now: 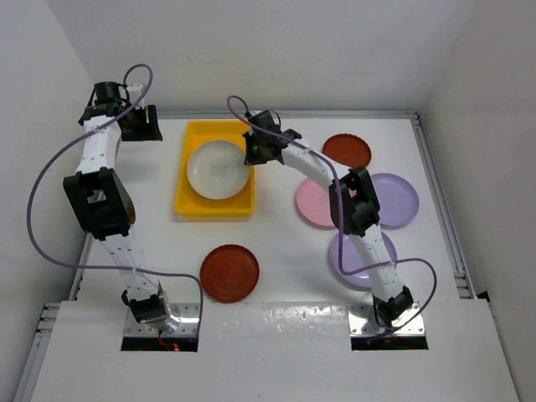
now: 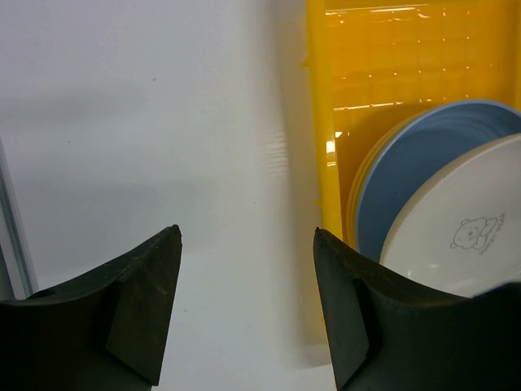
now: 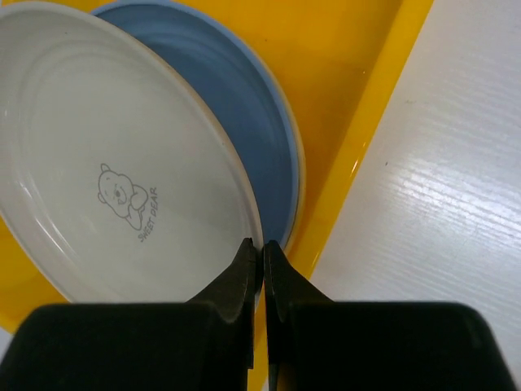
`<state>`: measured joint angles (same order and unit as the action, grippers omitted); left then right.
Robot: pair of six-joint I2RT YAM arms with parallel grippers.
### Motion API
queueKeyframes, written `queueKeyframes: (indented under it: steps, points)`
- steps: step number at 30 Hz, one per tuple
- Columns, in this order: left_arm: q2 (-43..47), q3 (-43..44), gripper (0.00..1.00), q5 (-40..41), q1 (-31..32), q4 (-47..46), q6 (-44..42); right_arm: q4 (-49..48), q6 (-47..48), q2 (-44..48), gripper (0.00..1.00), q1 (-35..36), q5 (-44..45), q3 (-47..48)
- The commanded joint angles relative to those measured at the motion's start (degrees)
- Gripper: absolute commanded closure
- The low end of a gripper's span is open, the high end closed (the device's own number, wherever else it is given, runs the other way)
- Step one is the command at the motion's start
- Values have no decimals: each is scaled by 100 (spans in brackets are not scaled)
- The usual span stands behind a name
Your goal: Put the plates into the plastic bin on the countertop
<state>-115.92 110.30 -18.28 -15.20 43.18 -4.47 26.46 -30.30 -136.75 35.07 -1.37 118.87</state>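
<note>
Surface: white countertop (image 1: 285, 251), flat and matte, with a thin metal edge (image 1: 441, 209) on its right side and plain white walls around it
Nearest plate: dark red plate (image 1: 229, 272), round, shallow, smooth plastic, lying flat between the two arm bases, not yet binned
Right side: lavender plate (image 1: 356, 260) partly under the right arm; beyond it a pink plate (image 1: 311, 203) just beside a second lavender plate (image 1: 395, 199), where they meet hidden by the arm
Plastic bin (image 1: 213, 207): bright yellow, rectangular, low-walled, glossy gridded floor, toward the back left of the surface, barely wider than one plate
Inside it: blue plate (image 3: 244, 122) lying flat; cream plate (image 3: 122, 163) with a small bear drawing (image 3: 122, 199) sits over it, offset to one side
Right claw (image 3: 262, 248): fingers pinched narrow on the cream plate's thin rim, probably an edge grip so the plate can settle onto the stack
Farthest plate: second dark red plate (image 1: 347, 151), flat, near the far right
Left claw (image 2: 247, 236): spread wide, holding nothing, above bare surface just beside the bin's outer wall, seemingly kept out of the way
</note>
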Motion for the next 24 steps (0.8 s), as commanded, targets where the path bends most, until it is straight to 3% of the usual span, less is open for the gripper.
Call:
queueKeyframes:
  steps: [1, 4, 7, 11, 14, 21, 24]
  points:
    - [87, 9, 32, -114, -79, -108, -10, -396, 174, -54, 100, 53, 110, 295]
    - [140, -44, 32, -114, -79, -108, -10, -527, 253, -124, 99, 53, 444, 286]
    - [140, -44, 32, -114, -79, -108, -63, -685, 315, -212, 92, 44, 392, 382]
    - [192, -44, 32, -114, -79, -161, -115, -826, 358, -230, 70, 140, 32, 330]
    - [192, -97, 32, -61, -79, -161, -116, -853, 525, -177, 59, 246, 22, 277]
    - [192, -97, 32, -167, -79, -161, -116, -940, 735, 43, 58, 264, 119, 233]
    - [192, -44, 32, -167, -79, -161, -116, -801, 911, 280, 53, 281, 364, 233]
